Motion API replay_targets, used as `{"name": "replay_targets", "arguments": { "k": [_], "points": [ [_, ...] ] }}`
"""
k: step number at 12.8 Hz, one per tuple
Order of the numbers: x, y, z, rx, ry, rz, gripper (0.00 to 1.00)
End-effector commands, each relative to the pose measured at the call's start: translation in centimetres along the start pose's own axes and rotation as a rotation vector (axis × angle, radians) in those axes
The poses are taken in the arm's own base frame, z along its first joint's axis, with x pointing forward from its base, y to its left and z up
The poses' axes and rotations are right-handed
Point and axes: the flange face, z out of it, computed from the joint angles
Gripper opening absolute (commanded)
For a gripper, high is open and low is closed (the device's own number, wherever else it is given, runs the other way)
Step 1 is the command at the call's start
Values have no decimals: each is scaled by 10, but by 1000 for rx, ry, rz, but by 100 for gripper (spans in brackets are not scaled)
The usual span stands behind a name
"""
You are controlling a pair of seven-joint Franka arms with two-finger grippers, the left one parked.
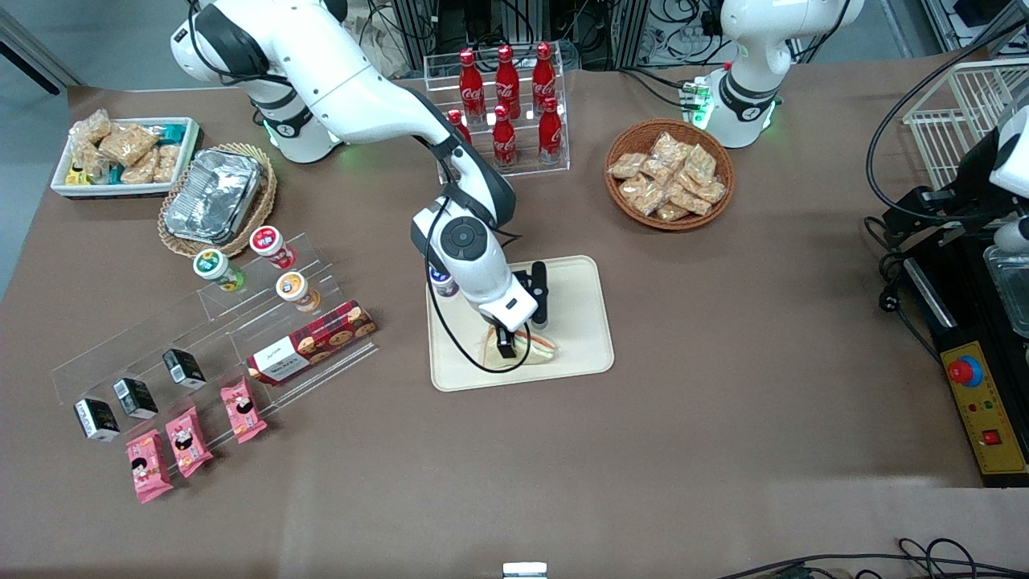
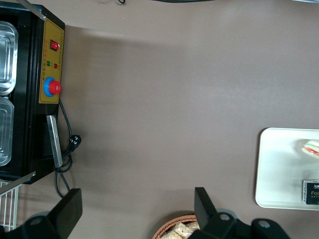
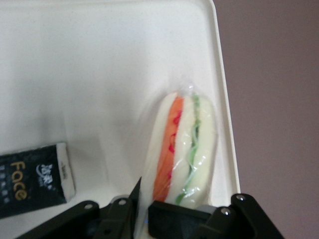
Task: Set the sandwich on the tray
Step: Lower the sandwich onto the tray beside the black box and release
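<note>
While on tray (image 1: 580,330), sandwich (image 3: 185,149) lengthwise along rim, tool (image 1: 508,347) over it

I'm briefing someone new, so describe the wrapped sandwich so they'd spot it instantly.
Find the large beige rectangular plastic tray mid-table. On its edge nearest the front camera, under the right arm's gripper, lies the clear-wrapped pale-bread sandwich. Its orange and green filling stripes distinguish it from the small black packet beside it.

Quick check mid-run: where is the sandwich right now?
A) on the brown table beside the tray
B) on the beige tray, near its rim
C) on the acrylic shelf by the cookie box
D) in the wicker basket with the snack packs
B: the sandwich lies on the tray close to its rim, with the gripper right at it.
</note>
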Motion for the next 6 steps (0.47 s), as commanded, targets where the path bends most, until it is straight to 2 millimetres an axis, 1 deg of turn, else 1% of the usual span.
{"name": "replay_targets", "arguments": {
  "k": [1,2,3,4,5,6],
  "points": [
    [11,2,14,-5,32,37,40],
    [12,2,14,-7,34,37,75],
    [13,2,15,-9,36,35,100],
    [15,4,14,-12,39,34,100],
    [16,5,18,-12,39,34,100],
    [19,9,13,-22,49,35,100]
  ]
}}
